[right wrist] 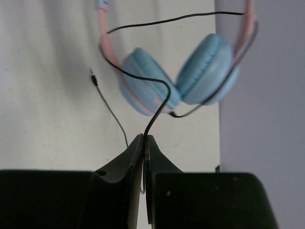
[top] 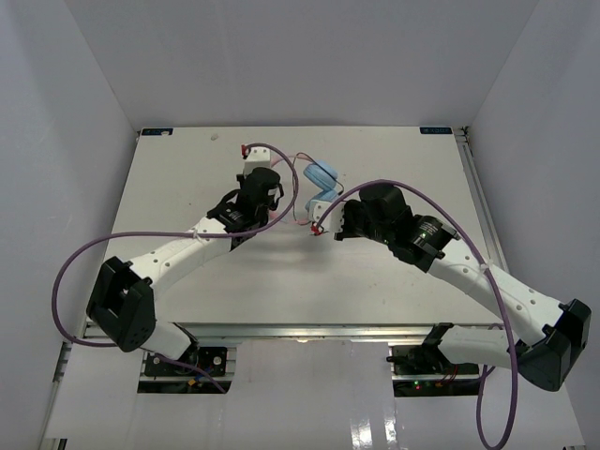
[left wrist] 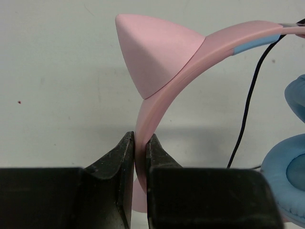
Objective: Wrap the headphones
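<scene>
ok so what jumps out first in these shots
The pink and blue headphones, held between both arms at the far middle of the table. The left gripper is clamped on the pink headband near its pointed ear. The right gripper pinches the thin black cord in front of the light blue ear cups.

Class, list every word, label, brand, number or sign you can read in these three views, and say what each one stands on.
No text reads clearly in any view.
Small blue left label at a far corner of the table: too small to read.
Small blue right label at the other far corner: too small to read.
On the headphones: no print or brand shows.
</scene>
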You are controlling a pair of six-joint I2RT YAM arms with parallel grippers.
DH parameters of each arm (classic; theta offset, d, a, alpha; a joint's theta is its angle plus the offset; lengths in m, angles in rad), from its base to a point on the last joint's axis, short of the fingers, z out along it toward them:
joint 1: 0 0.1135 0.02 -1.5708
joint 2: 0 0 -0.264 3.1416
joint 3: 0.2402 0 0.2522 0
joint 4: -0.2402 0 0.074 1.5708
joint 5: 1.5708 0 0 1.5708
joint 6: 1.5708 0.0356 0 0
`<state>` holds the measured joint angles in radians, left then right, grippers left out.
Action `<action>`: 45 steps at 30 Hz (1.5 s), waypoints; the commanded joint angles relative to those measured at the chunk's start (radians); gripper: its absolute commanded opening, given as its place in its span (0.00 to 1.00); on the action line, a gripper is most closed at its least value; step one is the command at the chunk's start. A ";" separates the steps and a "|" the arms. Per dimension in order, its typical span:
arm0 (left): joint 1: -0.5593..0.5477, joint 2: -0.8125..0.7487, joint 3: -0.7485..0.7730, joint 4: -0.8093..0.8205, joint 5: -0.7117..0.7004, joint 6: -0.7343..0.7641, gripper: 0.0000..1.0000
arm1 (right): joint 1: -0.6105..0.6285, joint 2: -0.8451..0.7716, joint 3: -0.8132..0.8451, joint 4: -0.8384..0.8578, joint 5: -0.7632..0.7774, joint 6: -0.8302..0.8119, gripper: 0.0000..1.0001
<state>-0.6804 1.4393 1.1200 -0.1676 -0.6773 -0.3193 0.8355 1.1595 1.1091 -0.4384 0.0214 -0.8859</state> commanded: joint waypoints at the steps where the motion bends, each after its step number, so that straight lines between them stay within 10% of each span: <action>1: 0.004 0.004 -0.013 0.018 0.155 -0.072 0.00 | 0.005 -0.031 0.027 0.055 0.196 -0.122 0.08; 14: 0.003 0.061 -0.072 0.030 0.602 -0.023 0.00 | -0.027 -0.023 -0.020 0.251 0.210 -0.188 0.08; 31: 0.002 -0.145 -0.150 0.058 1.051 0.138 0.00 | -0.426 0.107 -0.005 0.245 -0.613 0.022 0.11; 39: 0.003 -0.164 -0.059 0.017 1.020 0.097 0.00 | -0.482 0.139 -0.077 0.253 -0.895 0.120 0.13; 45: 0.002 -0.178 0.103 -0.075 0.940 0.038 0.00 | -0.504 0.161 -0.125 0.345 -1.123 0.285 0.42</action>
<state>-0.6730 1.3470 1.0682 -0.2478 0.2744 -0.2031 0.3355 1.3059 1.0192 -0.1967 -0.8846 -0.7542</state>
